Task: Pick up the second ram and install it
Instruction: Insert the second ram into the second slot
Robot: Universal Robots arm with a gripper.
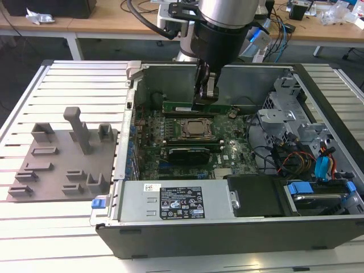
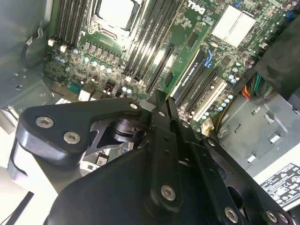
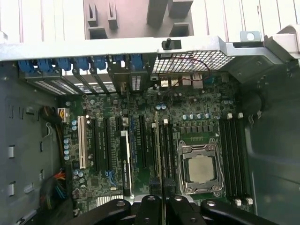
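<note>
we see the second ram (image 1: 181, 107) as a green strip, and the pincer (image 1: 206, 100) is black, dotted with silver screw heads. the motherboard (image 1: 227, 159) is a deeper green, speckled with pale blue and silver capacitors; its memory slots (image 3: 233, 154) are black, and one white slot (image 3: 82, 143) stands out. the cpu (image 3: 200, 168) lid is dull silver. blue tabs (image 3: 75, 65) run in a row. the case (image 1: 227, 242) is near black outside. the holder blocks (image 1: 62, 153) are plain grey, the table (image 1: 74, 79) pale with ribbed stripes. the power supply (image 1: 136, 202) is silver with a black-and-white label (image 1: 181, 209). the wires (image 1: 293, 161) are orange, red and black.
</note>
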